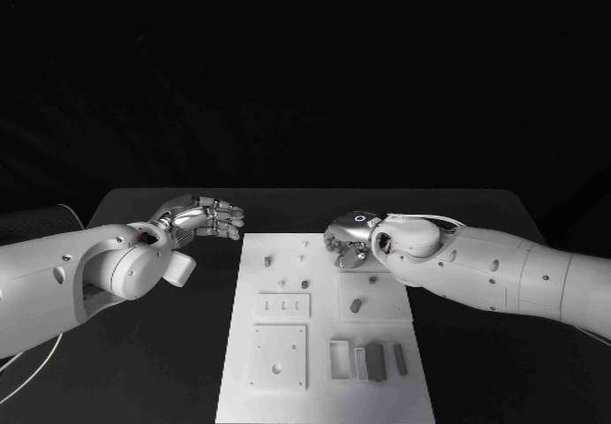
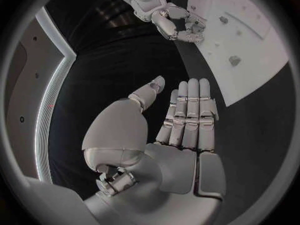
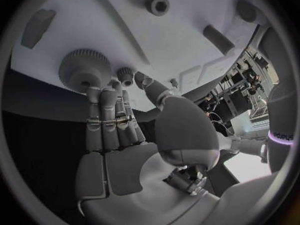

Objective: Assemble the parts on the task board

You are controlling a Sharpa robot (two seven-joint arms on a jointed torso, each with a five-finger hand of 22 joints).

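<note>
The white task board (image 1: 325, 397) lies in the middle of the black table. My right hand (image 1: 350, 240) hovers low over the board's far right part. In the right wrist view its straight fingers (image 3: 106, 120) reach a large grey gear (image 3: 84, 69), and the thumb tip sits beside a small gear (image 3: 127, 75); both gears stand on the board. Nothing is plainly gripped. My left hand (image 1: 204, 217) floats off the board's far left corner, with its fingers (image 2: 190, 115) straight, the thumb apart and nothing in it.
Small grey pegs (image 1: 267, 261) stand on the board's far half, and another part (image 1: 357, 306) lies mid-right. Flat plates (image 1: 278, 356), open boxes and bars (image 1: 374, 360) fill its near half. A ring (image 3: 157, 5) and an oblong piece (image 3: 219, 35) lie beyond the gears.
</note>
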